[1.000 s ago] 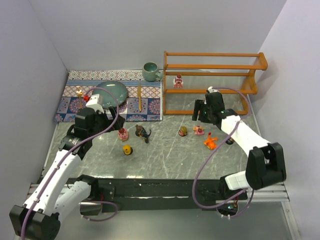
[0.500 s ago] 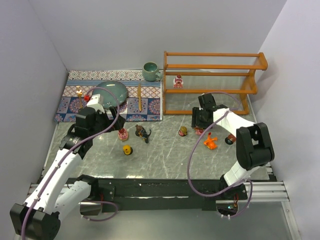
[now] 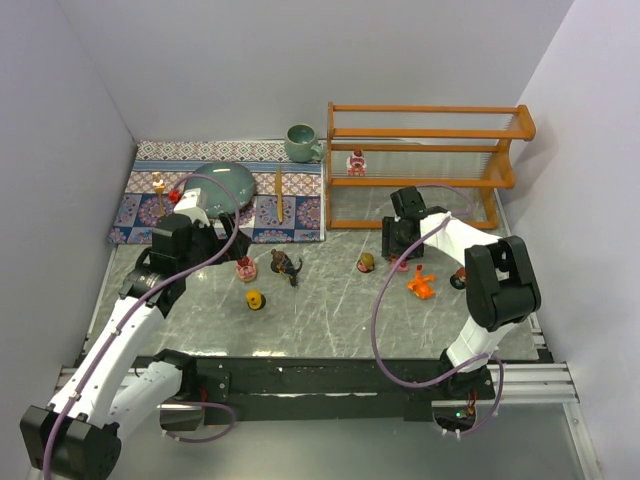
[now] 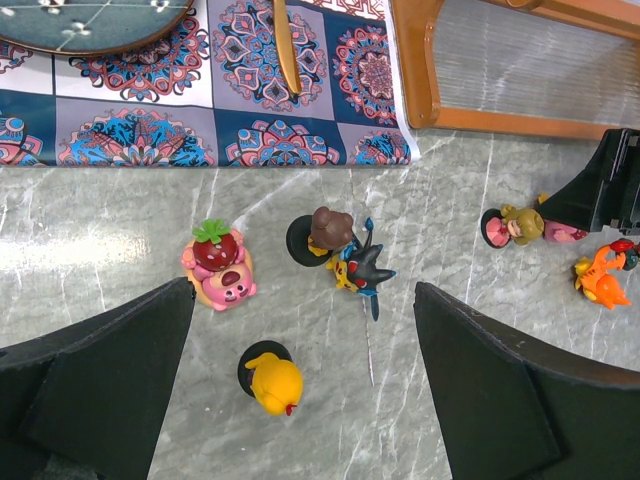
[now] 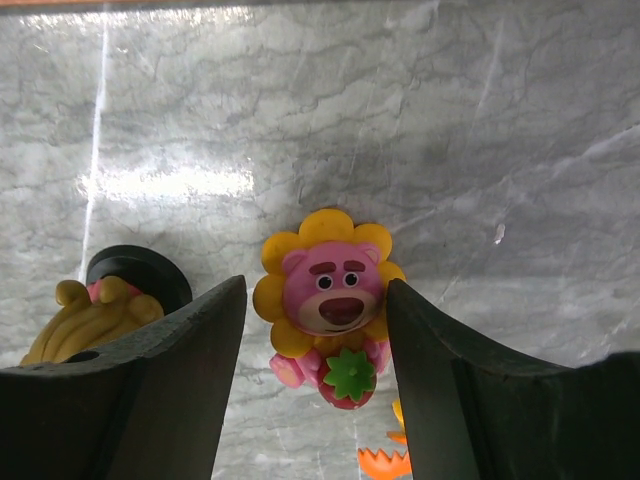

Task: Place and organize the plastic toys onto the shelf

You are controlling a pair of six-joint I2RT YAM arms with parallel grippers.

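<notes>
My right gripper (image 5: 316,292) is down on the table with its fingers partly open on either side of a pink bear with a yellow flower collar (image 5: 324,285), which lies on its back. In the top view that gripper (image 3: 398,256) is just in front of the shelf (image 3: 430,133), where one pink toy (image 3: 356,163) stands on the middle tier. Beside it lie a yellow-brown figure (image 3: 366,263) and an orange creature (image 3: 420,285). My left gripper (image 4: 302,300) hovers open above a strawberry bear (image 4: 220,268), a dark spiky creature (image 4: 362,268) and a yellow figure (image 4: 272,378).
A patterned mat (image 3: 300,215) at the back left carries a teal plate (image 3: 225,185), a wooden utensil (image 3: 279,190) and a teal mug (image 3: 300,142). Two small figures (image 3: 158,183) stand at the mat's left end. A dark-based toy (image 3: 459,280) lies by the right forearm.
The right gripper has come down and slightly left over the flower bear and its jaws have narrowed around it. The left arm has not moved.
</notes>
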